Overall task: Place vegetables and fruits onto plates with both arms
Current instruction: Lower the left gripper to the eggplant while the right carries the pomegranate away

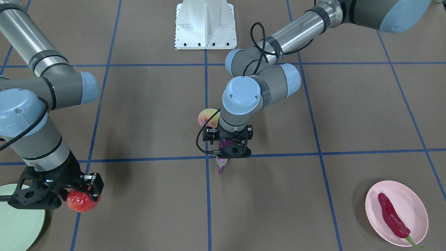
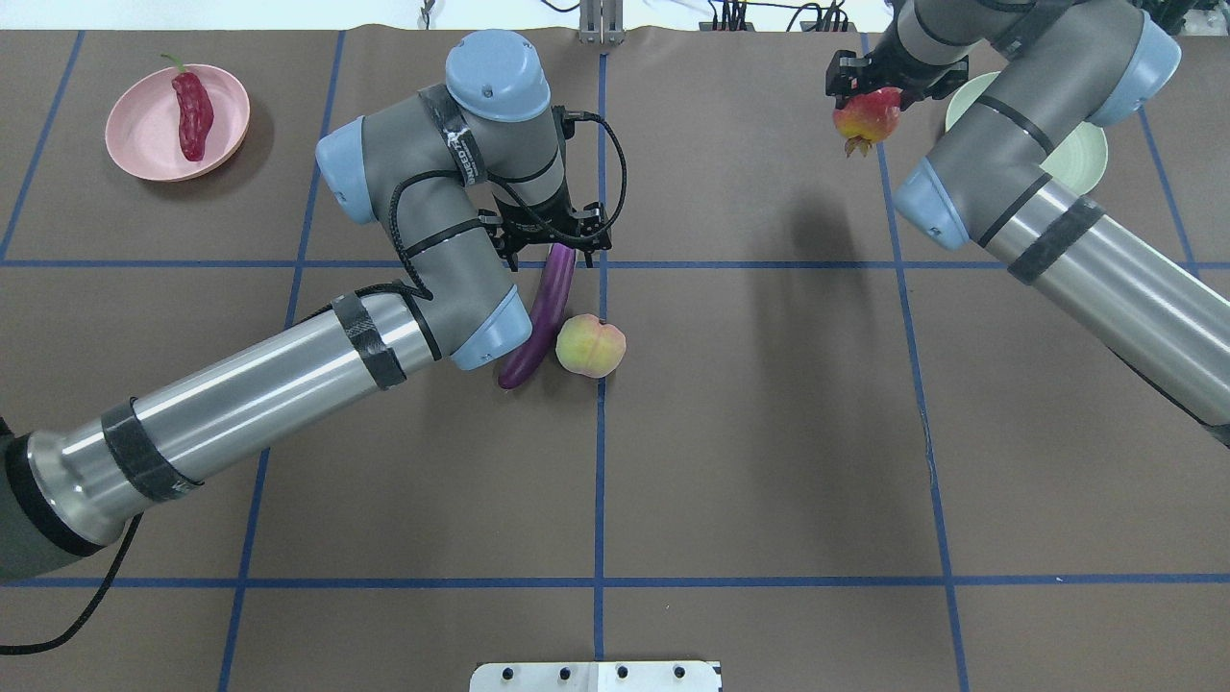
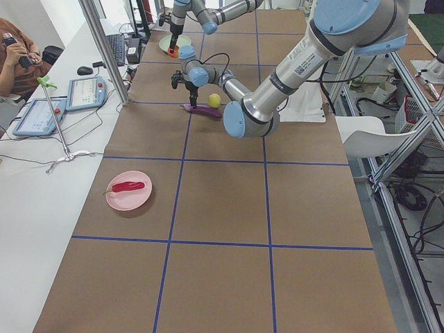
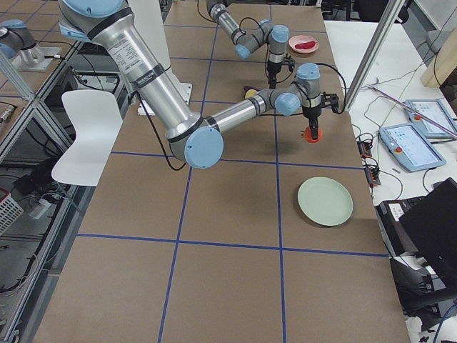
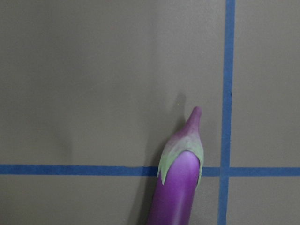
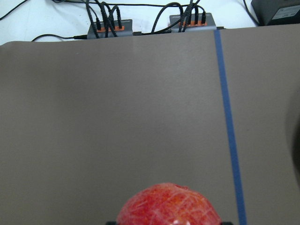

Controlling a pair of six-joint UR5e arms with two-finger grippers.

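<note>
Jaws on the left arm [image 2: 288, 384] point straight down and straddle the calyx end of the eggplant [image 2: 543, 308]. Whether they actually press on it I cannot tell. Jaws on the right arm [image 2: 1105, 259] are clamped on the red bumpy fruit [image 2: 865, 115] and hold it in the air above the brown, blue-taped surface [image 2: 769, 432].

At the far right of that surface lies the mint plate [image 4: 325, 201], partly hidden under the right arm in the overhead view. The held fruit hangs near its rim on the side toward the middle, not over it. At the far left sits the pink plate [image 2: 144, 144].

The eggplant lies lengthwise near the centre, its pale calyx tip by a crossing of tape lines and its rounded end toward the robot. The peach [image 2: 590, 345] rests on the surface just beside that rounded half, on the robot's right of it — touching or nearly so.

The chili [image 2: 192, 113] lies along the middle of the pink plate, its green stem reaching the rim.
</note>
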